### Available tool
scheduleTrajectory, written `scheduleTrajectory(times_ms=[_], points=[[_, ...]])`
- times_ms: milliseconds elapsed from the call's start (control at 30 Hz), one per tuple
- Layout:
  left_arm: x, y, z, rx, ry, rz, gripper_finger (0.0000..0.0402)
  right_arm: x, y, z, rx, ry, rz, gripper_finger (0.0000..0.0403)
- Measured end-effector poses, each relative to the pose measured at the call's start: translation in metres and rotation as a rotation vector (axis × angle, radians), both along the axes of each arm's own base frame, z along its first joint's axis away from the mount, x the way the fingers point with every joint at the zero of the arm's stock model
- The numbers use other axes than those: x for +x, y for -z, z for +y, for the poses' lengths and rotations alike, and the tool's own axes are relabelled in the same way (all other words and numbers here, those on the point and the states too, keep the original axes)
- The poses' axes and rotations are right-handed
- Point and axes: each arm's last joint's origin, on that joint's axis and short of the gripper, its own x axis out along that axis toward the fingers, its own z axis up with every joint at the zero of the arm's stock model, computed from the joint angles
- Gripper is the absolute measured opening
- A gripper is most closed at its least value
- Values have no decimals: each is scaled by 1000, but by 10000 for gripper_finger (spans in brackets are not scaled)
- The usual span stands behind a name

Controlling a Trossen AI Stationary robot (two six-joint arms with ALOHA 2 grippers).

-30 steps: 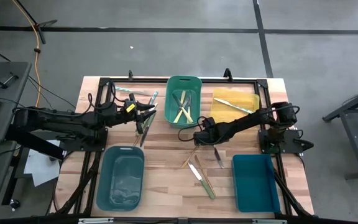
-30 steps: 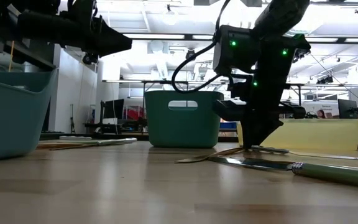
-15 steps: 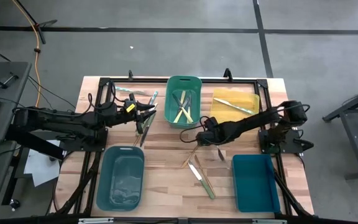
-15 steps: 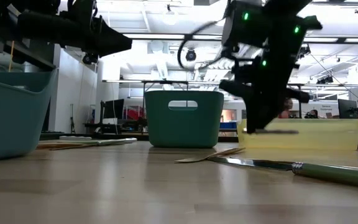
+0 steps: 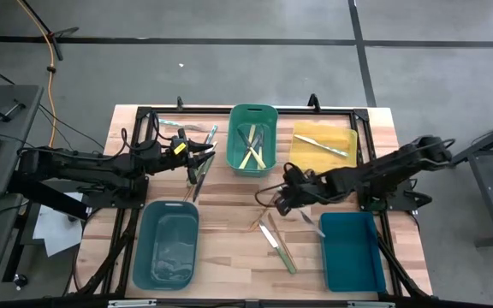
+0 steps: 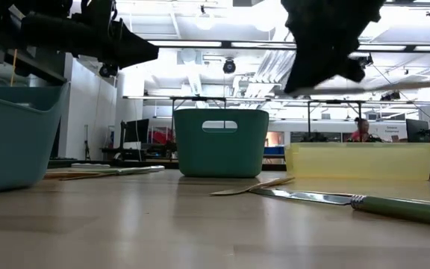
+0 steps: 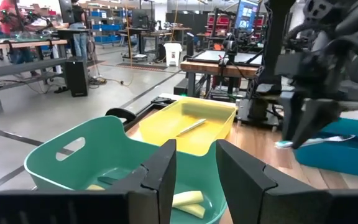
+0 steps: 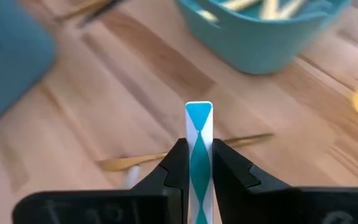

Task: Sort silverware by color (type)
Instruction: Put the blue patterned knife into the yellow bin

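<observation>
Right tool clamps a flat teal-and-white utensil above the centre of the planked wooden surface, beside the smooth rectangular teal bin. Left tool, fingers parted and empty, hovers over the left-centre part of the table beside the green bin.

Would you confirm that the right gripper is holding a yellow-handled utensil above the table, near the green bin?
Not quite: the right gripper is shut on a teal-handled utensil, not a yellow one, as the right wrist view shows. It is above the table, near the green bin.
</observation>
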Motion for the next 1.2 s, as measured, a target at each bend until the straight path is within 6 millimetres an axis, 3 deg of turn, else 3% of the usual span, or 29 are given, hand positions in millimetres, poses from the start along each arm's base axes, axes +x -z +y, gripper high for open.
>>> scheduleTrajectory(times_ms=[133,300,533,833,1000,1200], points=[[1,-5,-2,-81,80,-78,108,5,-4,12,-22,-67,-81,38],[1,-14,-7,-116,241,-168,108,29,-8,17,-109,-151,-255,38],[0,-15,-7,-114,252,-183,108,59,-35,-2,-408,-185,-553,38],[1,-17,-17,21,294,-180,108,66,-61,-23,-700,-228,-690,38],[2,-17,-24,42,284,-174,108,65,-54,-36,-720,-268,-725,38],[2,-14,-35,98,257,-126,108,35,-11,-49,-717,-223,-879,38]])
